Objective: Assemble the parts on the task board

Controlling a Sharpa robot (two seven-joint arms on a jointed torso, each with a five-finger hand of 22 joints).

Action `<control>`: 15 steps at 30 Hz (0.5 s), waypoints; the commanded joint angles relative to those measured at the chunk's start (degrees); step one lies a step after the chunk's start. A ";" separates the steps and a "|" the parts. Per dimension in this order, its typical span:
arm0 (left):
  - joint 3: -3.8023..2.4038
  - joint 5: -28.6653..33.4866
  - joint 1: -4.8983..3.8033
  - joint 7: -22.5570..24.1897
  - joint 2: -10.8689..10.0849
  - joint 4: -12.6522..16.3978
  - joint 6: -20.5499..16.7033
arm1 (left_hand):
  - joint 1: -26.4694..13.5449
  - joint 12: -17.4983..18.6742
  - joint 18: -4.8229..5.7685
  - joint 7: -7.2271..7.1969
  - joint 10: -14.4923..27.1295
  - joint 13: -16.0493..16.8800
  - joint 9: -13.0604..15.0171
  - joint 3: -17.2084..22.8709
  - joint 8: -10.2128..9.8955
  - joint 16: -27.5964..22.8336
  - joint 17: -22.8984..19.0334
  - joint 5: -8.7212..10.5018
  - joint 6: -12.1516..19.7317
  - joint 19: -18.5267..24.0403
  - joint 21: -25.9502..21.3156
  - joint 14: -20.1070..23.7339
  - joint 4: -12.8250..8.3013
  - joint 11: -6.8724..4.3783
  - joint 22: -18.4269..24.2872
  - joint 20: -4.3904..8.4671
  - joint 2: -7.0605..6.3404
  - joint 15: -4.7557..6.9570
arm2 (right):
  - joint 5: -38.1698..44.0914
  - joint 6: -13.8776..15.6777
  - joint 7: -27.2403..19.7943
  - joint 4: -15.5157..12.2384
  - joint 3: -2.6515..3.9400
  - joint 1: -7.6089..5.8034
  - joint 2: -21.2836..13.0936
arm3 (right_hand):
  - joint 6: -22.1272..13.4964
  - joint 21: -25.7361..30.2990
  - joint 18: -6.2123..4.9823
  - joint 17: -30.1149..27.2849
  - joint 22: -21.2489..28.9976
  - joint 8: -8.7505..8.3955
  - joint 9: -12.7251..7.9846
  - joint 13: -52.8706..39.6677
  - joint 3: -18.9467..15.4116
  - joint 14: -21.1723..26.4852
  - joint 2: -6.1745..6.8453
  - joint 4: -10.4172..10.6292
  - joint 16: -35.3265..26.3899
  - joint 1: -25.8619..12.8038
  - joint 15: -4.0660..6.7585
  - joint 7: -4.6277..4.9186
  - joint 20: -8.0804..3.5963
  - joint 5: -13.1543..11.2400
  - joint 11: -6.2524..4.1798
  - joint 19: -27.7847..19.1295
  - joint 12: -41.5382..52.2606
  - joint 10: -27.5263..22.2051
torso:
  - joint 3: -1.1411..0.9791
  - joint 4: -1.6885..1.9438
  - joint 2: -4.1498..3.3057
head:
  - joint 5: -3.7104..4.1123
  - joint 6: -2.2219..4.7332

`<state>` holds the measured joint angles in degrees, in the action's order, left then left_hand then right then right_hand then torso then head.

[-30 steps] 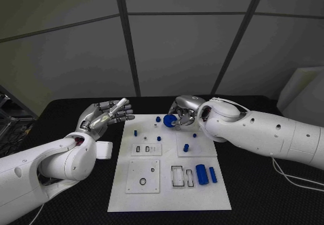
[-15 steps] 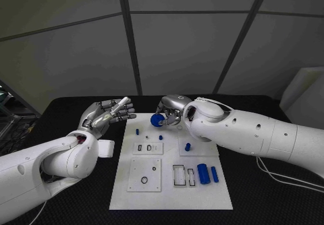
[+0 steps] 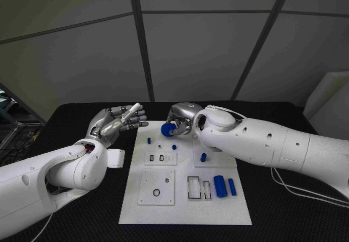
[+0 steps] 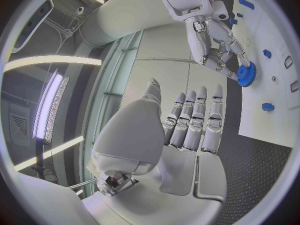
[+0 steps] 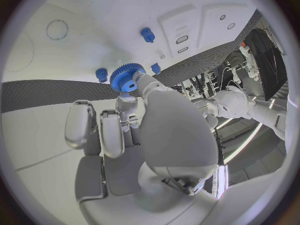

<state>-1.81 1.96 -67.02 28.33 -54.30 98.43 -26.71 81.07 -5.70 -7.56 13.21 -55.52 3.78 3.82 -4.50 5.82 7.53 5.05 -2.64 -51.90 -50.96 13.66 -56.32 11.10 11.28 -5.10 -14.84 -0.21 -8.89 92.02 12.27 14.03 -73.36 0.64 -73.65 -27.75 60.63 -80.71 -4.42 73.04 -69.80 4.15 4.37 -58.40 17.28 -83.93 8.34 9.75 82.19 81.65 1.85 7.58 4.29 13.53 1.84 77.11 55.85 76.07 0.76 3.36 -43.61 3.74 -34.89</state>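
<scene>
Right hand (image 3: 182, 122): a blue gear (image 3: 168, 130) is pinched above the task board's (image 3: 185, 212) far end, teeth facing left. Left hand (image 3: 116, 121) is held open, holding nothing.

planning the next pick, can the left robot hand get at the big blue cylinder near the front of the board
Probably yes. The left robot hand is open and raised beside the task board; nothing stands over the big blue cylinder. The right robot hand, holding the blue gear, is at the board's far end.
</scene>
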 commanded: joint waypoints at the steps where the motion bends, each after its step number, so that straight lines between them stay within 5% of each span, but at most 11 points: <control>1: -0.06 -0.43 -0.07 0.19 0.00 0.17 0.56 | 0.42 0.30 -2.83 1.12 0.07 0.02 -0.01 -0.01 -0.36 -0.32 -0.08 -0.04 0.35 -0.20 -0.35 -0.10 -0.26 0.10 0.07 -0.06 0.15 -0.04 | 0.52 -1.30 -0.33 0.33 -0.03 -0.10 0.18 | 1.09 -0.26 0.34 0.07 0.00 0.05 0.08 -0.06 0.38 -3.16 -0.71 -0.03 0.20 0.08 0.17 -0.31 0.12 0.24 0.20 0.20 0.16 -0.18 | 0.01 -0.01 0.00 | -0.06 -0.10; 15: -0.06 -0.43 -0.08 0.23 -0.08 0.22 0.51 | 0.42 0.30 -2.83 1.12 0.07 0.02 -0.01 -0.01 -0.36 -0.32 -0.08 -0.04 0.35 -0.20 -0.35 -0.10 -0.26 0.10 0.07 -0.06 0.15 -0.04 | 1.73 -3.08 0.08 1.06 -0.21 -0.02 0.55 | 0.97 -0.25 0.34 0.04 -0.01 -0.05 0.04 -0.82 0.46 -3.14 -0.76 -0.13 0.19 0.03 0.13 -0.27 0.15 0.30 0.25 0.18 0.90 -0.02 | -0.02 -0.13 -0.01 | -0.22 -0.23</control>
<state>-1.81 1.96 -67.02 28.33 -54.36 98.51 -26.71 81.07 -5.70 -7.56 13.21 -55.52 3.78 3.82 -4.57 5.82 7.53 5.03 -2.64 -51.90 -50.98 13.66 -56.32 11.04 11.28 -5.08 -14.86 -0.21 -8.89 92.72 10.39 14.04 -72.32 0.42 -73.56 -27.26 60.64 -80.71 -4.42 73.02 -69.79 4.07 4.34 -59.12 17.41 -83.93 8.26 9.58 82.19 81.75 1.84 7.59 4.29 13.47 1.85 77.11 56.56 76.06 0.76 3.26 -43.62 3.52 -35.10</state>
